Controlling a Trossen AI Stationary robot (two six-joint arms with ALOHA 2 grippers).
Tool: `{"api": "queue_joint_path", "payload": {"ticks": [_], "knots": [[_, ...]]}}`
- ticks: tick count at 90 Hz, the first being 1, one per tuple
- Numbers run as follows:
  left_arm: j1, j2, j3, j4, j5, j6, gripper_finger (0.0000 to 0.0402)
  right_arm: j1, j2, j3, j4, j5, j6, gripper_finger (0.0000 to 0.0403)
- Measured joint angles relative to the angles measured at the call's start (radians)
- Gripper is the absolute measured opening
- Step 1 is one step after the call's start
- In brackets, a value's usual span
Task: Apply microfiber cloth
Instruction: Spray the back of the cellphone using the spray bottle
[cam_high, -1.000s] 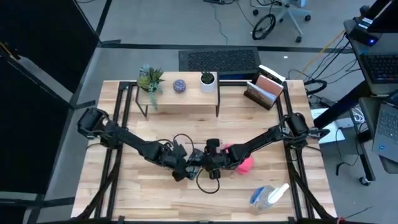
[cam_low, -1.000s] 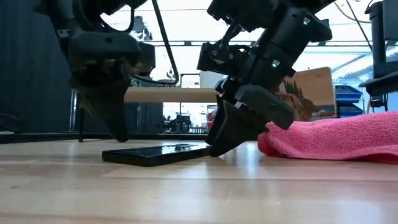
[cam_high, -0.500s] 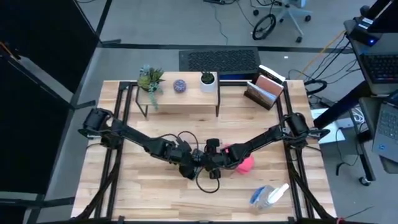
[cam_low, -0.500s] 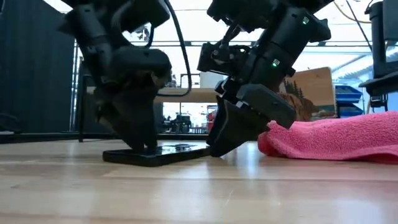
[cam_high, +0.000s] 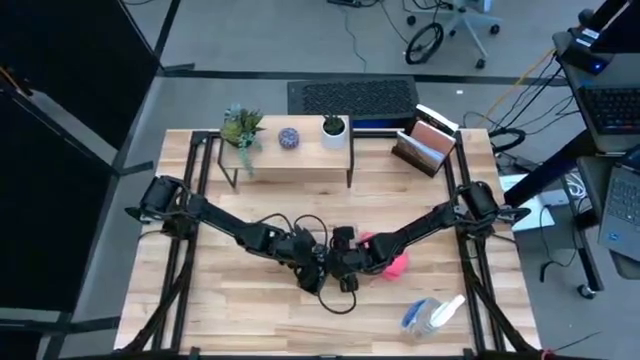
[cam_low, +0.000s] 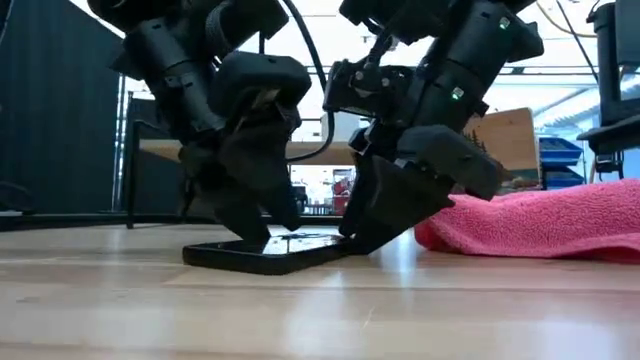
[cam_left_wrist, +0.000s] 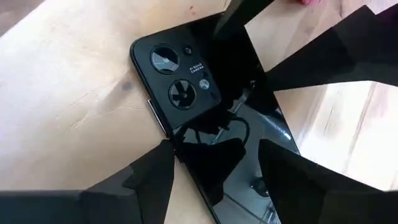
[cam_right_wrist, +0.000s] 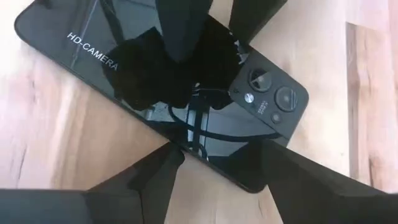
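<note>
The wooden table (cam_high: 230, 300) carries both arms meeting near its centre, with bare planks toward 6 and 8 o'clock and the raised shelf (cam_high: 290, 152) with its small plants well off at 12 o'clock. At 5 o'clock, near the front edge, lies the clear spray bottle (cam_high: 432, 312), apart from everything else.

The microfiber cloth (cam_low: 540, 222) lies bunched on the table just at 3 o'clock of the right gripper, not held by either arm; from above it shows as a pink heap (cam_high: 396, 262) partly under the right arm.

The black smartphone (cam_low: 268, 250) lies flat, camera side up, between the two grippers at the table's middle. The left gripper (cam_left_wrist: 216, 163) stands over it from 9 o'clock, its jaws spread so that one finger sits at one long edge of the phone and the other over its back. The right gripper (cam_right_wrist: 217, 155) comes from 3 o'clock, jaws likewise spread, one finger at the near long edge and the other over the phone near the end with the camera lenses. In the low view the fingertips of both reach down to the phone, the right one at its 3 o'clock edge.
</note>
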Motion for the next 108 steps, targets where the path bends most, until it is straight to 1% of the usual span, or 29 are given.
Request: {"api": "queue_joint_path", "payload": {"ticks": [16,38,46,54,61,66,77,99,108], "knots": [[-0.001,-0.003,-0.001,0.015,0.005,0.001,0.0212,0.0,0.0,0.0,-0.005,0.008,-0.012,0.0215],[-0.003,-0.034,-0.001,0.011,0.053,0.006,0.0212,0.014,-0.003,0.002,-0.042,0.073,-0.044,0.0215],[-0.008,-0.039,0.002,0.028,0.082,0.004,0.0212,0.034,-0.01,0.001,-0.059,0.125,-0.078,0.0215],[-0.018,-0.042,0.006,0.057,0.084,0.004,0.0211,0.053,-0.016,-0.002,-0.07,0.194,-0.107,0.0215],[-0.019,-0.043,0.009,0.085,0.066,0.004,0.0211,0.066,-0.02,-0.004,-0.076,0.248,-0.121,0.0215],[-0.018,-0.043,0.01,0.097,0.044,-0.002,0.0211,0.066,-0.02,-0.004,-0.068,0.261,-0.125,0.0215],[-0.014,-0.045,0.011,0.148,-0.028,-0.02,0.0211,0.063,-0.021,-0.003,-0.042,0.249,-0.116,0.0215],[-0.008,-0.024,0.01,0.132,-0.091,-0.075,0.0211,0.062,-0.021,-0.001,-0.033,0.243,-0.105,0.0215],[0.002,0.0,0.007,0.121,-0.1,-0.107,0.0211,0.063,-0.021,0.0,-0.031,0.232,-0.099,0.0215]]}}
